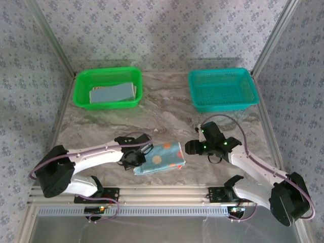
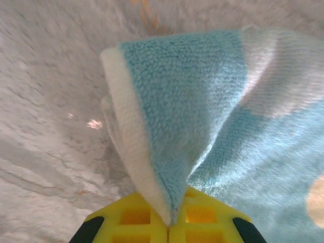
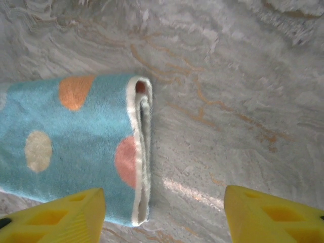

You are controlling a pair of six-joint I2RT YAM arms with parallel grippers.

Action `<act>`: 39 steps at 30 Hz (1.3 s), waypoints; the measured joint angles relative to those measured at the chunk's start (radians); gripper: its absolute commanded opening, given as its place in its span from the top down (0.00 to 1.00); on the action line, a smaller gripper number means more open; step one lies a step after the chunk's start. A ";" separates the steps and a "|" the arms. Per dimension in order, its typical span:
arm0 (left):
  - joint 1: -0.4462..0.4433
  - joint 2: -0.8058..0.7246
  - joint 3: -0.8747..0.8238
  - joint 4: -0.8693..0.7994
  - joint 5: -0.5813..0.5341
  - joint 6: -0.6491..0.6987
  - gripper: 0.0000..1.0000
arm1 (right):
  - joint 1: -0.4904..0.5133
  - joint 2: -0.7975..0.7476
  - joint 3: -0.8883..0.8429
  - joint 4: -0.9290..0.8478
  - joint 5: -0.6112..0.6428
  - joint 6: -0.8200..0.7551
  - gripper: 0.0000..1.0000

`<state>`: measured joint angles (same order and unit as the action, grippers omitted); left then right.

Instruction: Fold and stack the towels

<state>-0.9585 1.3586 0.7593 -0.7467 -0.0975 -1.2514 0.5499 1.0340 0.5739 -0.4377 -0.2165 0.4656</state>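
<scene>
The spotted towel (image 1: 163,158), apparently folded, lies on the surface (image 1: 167,109) with its long axis running tool to tool: the left tool (image 2: 169,225) pinches one end, the right tool (image 3: 164,215), jaws apart, faces the other, nearby.

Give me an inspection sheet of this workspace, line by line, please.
Surface: marble-pattern table, no spills seen.
Job's things: spotted towel folded near the front edge; folded blue-grey towel in the green basket.
Clutter: teal basket, nothing seen inside.
Grippers: left gripper shut on the spotted towel's corner; right gripper open at its other end, holding nothing.
Cables: purple cables looped along both arms.
Surroundings: patterned walls.
</scene>
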 measured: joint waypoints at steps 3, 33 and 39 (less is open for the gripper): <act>0.033 0.000 0.106 -0.106 -0.022 0.058 1.00 | -0.012 -0.001 0.006 0.000 0.004 0.005 0.00; 0.508 0.315 1.301 -0.687 -0.075 0.797 1.00 | -0.042 0.237 0.319 0.039 0.083 -0.014 0.00; 0.576 0.447 1.631 -0.710 -0.054 0.864 1.00 | -0.042 0.264 0.345 0.027 0.090 -0.015 0.00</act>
<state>-0.3828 1.8053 2.3905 -1.4570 -0.1513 -0.3878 0.5079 1.2980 0.9188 -0.4103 -0.1261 0.4503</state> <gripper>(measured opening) 0.045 0.998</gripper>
